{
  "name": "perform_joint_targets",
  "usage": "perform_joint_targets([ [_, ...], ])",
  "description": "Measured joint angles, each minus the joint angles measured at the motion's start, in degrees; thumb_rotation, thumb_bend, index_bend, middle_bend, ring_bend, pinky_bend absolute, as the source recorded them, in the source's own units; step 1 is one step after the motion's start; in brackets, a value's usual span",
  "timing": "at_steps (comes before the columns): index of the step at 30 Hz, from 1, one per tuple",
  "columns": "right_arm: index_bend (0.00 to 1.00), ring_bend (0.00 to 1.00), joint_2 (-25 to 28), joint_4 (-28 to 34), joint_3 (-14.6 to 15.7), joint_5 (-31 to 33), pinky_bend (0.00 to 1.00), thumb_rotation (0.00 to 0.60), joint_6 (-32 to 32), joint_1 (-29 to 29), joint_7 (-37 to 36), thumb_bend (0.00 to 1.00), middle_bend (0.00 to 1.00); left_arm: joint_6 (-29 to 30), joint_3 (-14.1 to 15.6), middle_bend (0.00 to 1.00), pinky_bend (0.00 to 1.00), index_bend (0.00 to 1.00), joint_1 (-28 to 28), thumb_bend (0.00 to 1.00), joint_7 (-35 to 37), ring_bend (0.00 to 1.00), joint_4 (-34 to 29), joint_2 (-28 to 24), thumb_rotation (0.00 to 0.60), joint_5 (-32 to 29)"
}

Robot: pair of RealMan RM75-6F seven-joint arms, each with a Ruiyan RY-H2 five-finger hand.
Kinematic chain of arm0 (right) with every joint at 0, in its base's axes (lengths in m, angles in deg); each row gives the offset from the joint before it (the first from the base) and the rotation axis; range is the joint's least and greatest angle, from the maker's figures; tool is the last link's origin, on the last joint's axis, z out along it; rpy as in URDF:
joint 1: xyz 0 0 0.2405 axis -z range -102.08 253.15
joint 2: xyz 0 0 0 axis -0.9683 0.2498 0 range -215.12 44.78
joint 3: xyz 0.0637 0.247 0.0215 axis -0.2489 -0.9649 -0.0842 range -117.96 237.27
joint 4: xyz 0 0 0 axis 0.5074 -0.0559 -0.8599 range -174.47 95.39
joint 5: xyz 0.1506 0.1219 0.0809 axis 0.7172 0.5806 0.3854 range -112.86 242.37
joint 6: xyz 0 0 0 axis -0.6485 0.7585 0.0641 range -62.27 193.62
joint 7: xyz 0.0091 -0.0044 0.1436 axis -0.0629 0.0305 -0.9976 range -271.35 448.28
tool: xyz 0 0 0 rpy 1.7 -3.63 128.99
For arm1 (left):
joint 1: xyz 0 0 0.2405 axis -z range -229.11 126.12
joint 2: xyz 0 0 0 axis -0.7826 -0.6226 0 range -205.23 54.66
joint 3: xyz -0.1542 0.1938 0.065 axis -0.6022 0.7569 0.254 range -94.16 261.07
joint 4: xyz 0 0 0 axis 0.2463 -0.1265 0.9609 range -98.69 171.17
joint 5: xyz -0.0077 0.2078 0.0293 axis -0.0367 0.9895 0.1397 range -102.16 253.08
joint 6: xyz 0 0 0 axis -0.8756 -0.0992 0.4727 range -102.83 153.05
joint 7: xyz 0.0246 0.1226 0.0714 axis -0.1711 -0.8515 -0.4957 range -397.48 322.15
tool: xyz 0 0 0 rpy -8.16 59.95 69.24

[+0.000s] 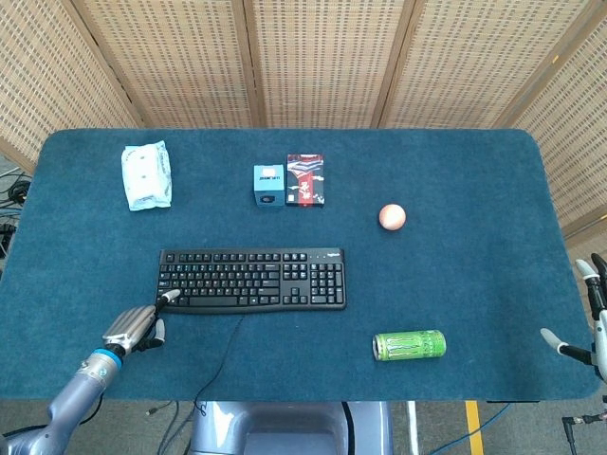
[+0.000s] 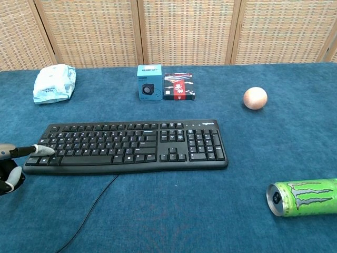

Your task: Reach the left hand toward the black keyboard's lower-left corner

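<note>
The black keyboard (image 1: pixel 251 280) lies flat in the middle of the blue table, its cable trailing toward the front edge. My left hand (image 1: pixel 133 328) sits just off the keyboard's lower-left corner with one finger stretched out and the others curled under. That fingertip (image 2: pixel 43 149) rests on the keys at the keyboard's (image 2: pixel 126 146) left end, near the bottom row. The left hand (image 2: pixel 11 164) holds nothing. My right hand (image 1: pixel 593 318) hangs past the table's right edge, fingers spread and empty.
At the back left lies a white wipes pack (image 1: pixel 146 175). Behind the keyboard stand a small blue box (image 1: pixel 269 185) and a red-black box (image 1: pixel 305 179). An orange ball (image 1: pixel 392 216) sits to the right, and a green can (image 1: pixel 409 345) lies on its side near the front.
</note>
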Motion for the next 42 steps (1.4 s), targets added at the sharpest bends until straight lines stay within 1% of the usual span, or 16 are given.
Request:
perform_joint_targets([
  [10,0.00,0.00,0.2,0.0,-0.1,0.0,0.00,0.600,0.3,0.2,-0.4,0.00,0.00,-2.1,0.4,0.82,0.90,0.00,0.9,0.91,1.1,0.90,1.0,0.3,0.600,-1.1],
  [18,0.00,0.00,0.3,0.1,-0.1,-0.1,0.00,0.600,0.4,0.2,-0.6,0.00,0.00,0.2,-0.6,0.82,0.90,0.00,0.0,0.88,4.8,0.90,-0.8,-1.6,0.600,1.6],
  [20,0.00,0.00,0.3,0.1,-0.1,-0.1,0.00,0.600,0.4,0.2,-0.6,0.00,0.00,1.5,-1.0,0.82,0.90,0.00,-0.6,0.84,6.5,0.89,-1.9,-2.9,0.600,3.4],
  [21,0.00,0.00,0.3,0.1,-0.1,-0.1,0.00,0.600,0.4,0.2,-0.6,0.00,0.00,2.5,-1.3,0.81,0.90,0.00,-1.0,0.77,7.6,0.88,-2.8,-3.9,0.600,4.9],
  [22,0.00,0.00,0.3,0.1,-0.1,-0.1,0.00,0.600,0.4,0.2,-0.6,0.00,0.00,3.4,-1.5,0.78,0.89,0.00,-1.4,0.63,8.5,0.84,-3.4,-4.7,0.600,6.1],
  [23,0.00,0.00,0.3,0.1,-0.1,-0.1,0.00,0.600,0.4,0.2,-0.6,0.00,0.00,4.7,-1.7,0.74,0.86,0.00,-1.9,0.52,9.5,0.79,-4.2,-5.7,0.600,7.7],
  [24,0.00,0.00,0.2,0.1,-0.1,-0.2,0.00,0.600,0.4,0.2,-0.5,0.00,0.00,5.9,-1.9,0.63,0.77,0.00,-2.4,0.34,10.1,0.66,-4.7,-6.4,0.600,8.9],
  [25,0.00,0.00,0.2,0.1,0.0,-0.2,0.00,0.600,0.4,0.2,-0.5,0.00,0.00,7.3,-2.1,0.46,0.61,0.00,-2.8,0.19,10.6,0.48,-5.1,-7.0,0.600,10.1],
  [26,0.00,0.00,0.2,0.1,0.0,-0.3,0.00,0.600,0.4,0.2,-0.5,0.00,0.00,9.5,-2.4,0.31,0.48,0.00,-3.5,0.11,11.0,0.33,-5.5,-7.6,0.600,11.6],
  [27,0.00,0.00,0.1,0.1,0.0,-0.3,0.00,0.600,0.4,0.2,-0.4,0.00,0.00,11.4,-2.5,0.14,0.28,0.00,-4.1,0.04,11.1,0.15,-5.6,-8.0,0.600,12.6],
  [28,0.00,0.00,0.1,0.1,0.0,-0.3,0.00,0.600,0.4,0.2,-0.3,0.00,0.00,13.5,-2.6,0.03,0.13,0.00,-4.8,0.01,11.1,0.04,-5.7,-8.3,0.600,13.6],
  [30,0.00,0.00,0.0,0.1,0.0,-0.4,0.00,0.600,0.5,0.2,-0.2,0.00,0.00,18.8,-2.9,0.00,0.01,0.00,-6.4,0.00,10.9,0.00,-5.8,-9.1,0.600,16.3],
  [31,0.00,0.00,0.0,0.1,0.0,-0.5,0.00,0.600,0.6,0.2,-0.1,0.00,0.00,21.2,-3.0,0.00,0.00,0.00,-7.2,0.00,10.6,0.00,-5.7,-9.4,0.600,17.4],
  [35,0.00,0.00,-0.1,0.1,0.0,-0.5,0.00,0.600,0.6,0.2,0.2,0.00,0.00,31.9,-3.5,0.00,0.00,0.00,-11.2,0.00,6.2,0.00,-5.5,-10.6,0.600,20.7],
  [37,0.00,0.00,-0.3,0.1,0.1,-0.6,0.00,0.600,0.5,0.1,0.6,0.00,0.00,35.6,-3.7,0.00,0.00,0.00,-13.1,0.00,3.4,0.00,-5.6,-11.1,0.600,21.5],
  [42,0.00,0.00,-0.8,0.1,0.2,-0.7,0.00,0.600,0.3,0.0,1.7,0.00,0.00,39.2,-3.3,0.00,0.00,0.00,-16.7,0.00,-3.1,0.00,-5.6,-12.1,0.600,22.0],
])
